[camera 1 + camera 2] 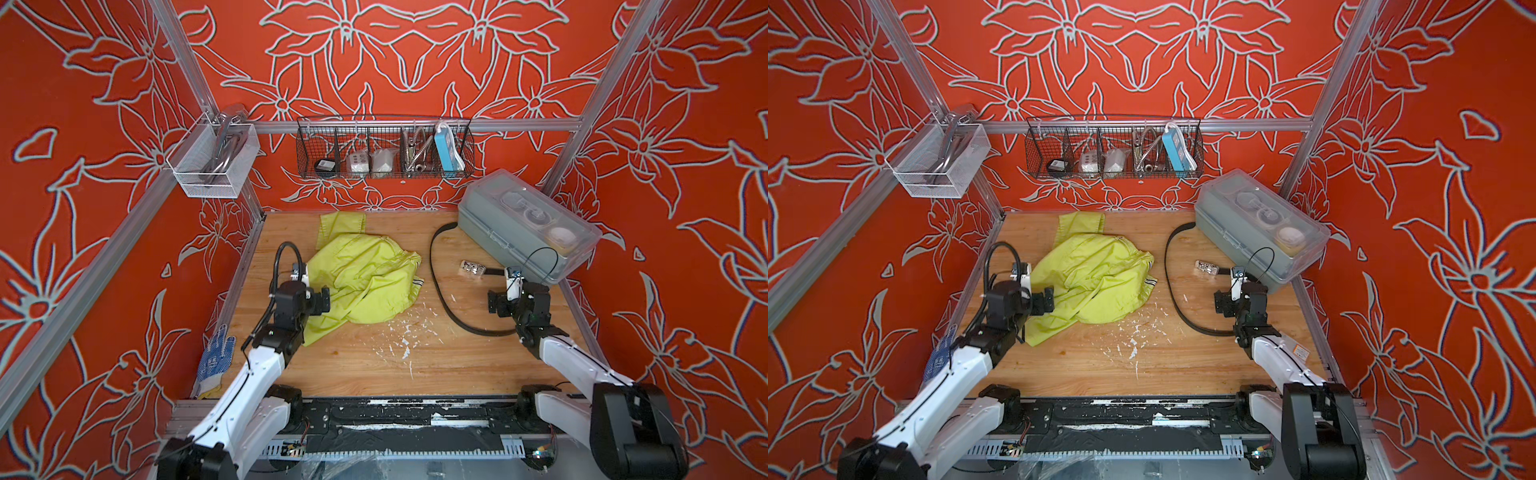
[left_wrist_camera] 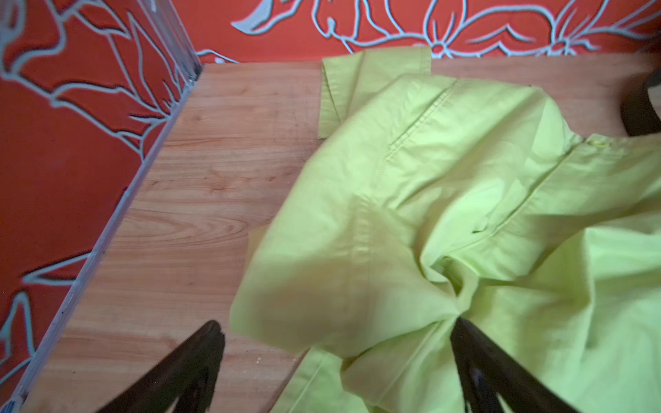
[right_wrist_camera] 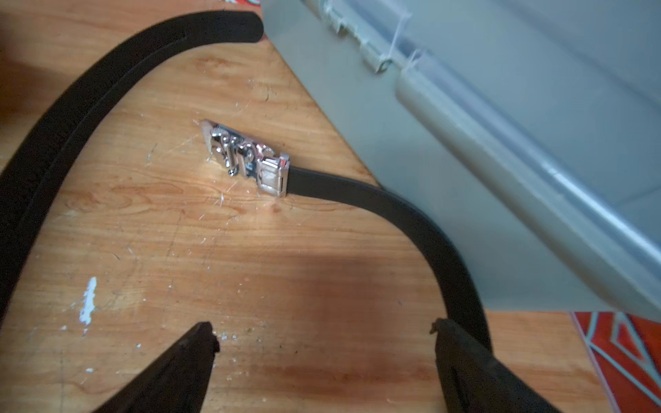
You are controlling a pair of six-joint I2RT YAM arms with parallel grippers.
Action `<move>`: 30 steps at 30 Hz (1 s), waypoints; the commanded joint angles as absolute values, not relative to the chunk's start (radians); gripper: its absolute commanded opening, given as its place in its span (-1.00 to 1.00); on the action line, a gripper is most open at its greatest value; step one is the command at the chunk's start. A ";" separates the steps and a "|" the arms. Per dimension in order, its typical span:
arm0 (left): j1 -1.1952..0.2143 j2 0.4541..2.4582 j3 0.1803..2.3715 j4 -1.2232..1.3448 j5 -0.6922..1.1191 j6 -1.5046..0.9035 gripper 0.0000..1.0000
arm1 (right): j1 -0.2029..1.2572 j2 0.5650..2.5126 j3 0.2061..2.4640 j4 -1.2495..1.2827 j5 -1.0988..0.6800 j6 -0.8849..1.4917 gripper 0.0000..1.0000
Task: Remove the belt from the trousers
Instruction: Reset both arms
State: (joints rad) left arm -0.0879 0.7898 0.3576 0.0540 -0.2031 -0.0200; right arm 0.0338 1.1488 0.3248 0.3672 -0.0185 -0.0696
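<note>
Clock set on the table in the top views, 12 at the far wall.

Left gripper splayed wide, nothing between the jaws; in the left wrist view one fingertip is over bare wood, the other is at a bunched fold of the trousers, contact unclear; in both top views it sits at 9 o'clock, at the trousers' near-left edge.

Right gripper also released, jaws wide apart and empty; one fingertip is just beside the belt strap, the other is over bare wood; it sits at 3 o'clock in a top view.

Trousers are a crumpled heap at 10 to 11 o'clock, one leg end reaching the far wall.

Belt lies free on the table at 2 to 3 o'clock, just beside the trousers' striped hem, a strip of wood between them; the strap makes an open loop, its plain tip by the grey box, curving round at 4 o'clock under the right arm; the buckle lies flat inside the loop, close to the box wall.

A white glove with blue dots is at the table's 8 o'clock edge; a wire basket hangs on the far wall at 12.
</note>
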 commanded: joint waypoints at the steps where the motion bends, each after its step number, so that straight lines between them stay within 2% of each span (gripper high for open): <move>1: -0.028 0.747 0.239 0.345 -0.189 -0.072 0.97 | 0.032 1.222 0.319 0.645 -0.050 -0.061 1.00; 5: -0.005 0.794 0.211 0.398 -0.244 -0.050 0.97 | 0.032 1.389 0.306 0.803 0.012 -0.034 1.00; 7: 0.028 0.864 0.211 0.472 -0.107 -0.027 0.97 | 0.031 1.427 0.332 0.801 0.020 -0.024 1.00; 16: 0.031 1.441 0.232 0.970 0.053 0.012 0.97 | 0.031 1.416 0.330 0.789 0.039 -0.025 1.00; 18: 0.034 1.388 0.316 0.728 0.072 0.023 0.97 | 0.031 1.411 0.332 0.777 0.040 -0.024 1.00; 20: 0.034 1.416 0.264 0.875 0.094 0.025 0.97 | 0.031 1.410 0.332 0.775 0.040 -0.024 1.00; 21: 0.034 1.377 0.267 0.809 0.126 0.040 0.97 | 0.032 1.410 0.332 0.775 0.042 -0.024 0.99; 23: 0.035 1.398 0.241 0.888 0.168 0.058 0.97 | 0.031 1.410 0.334 0.772 0.041 -0.025 0.99; 30: 0.034 1.394 0.281 0.809 0.146 0.055 0.97 | 0.032 1.410 0.334 0.772 0.040 -0.025 1.00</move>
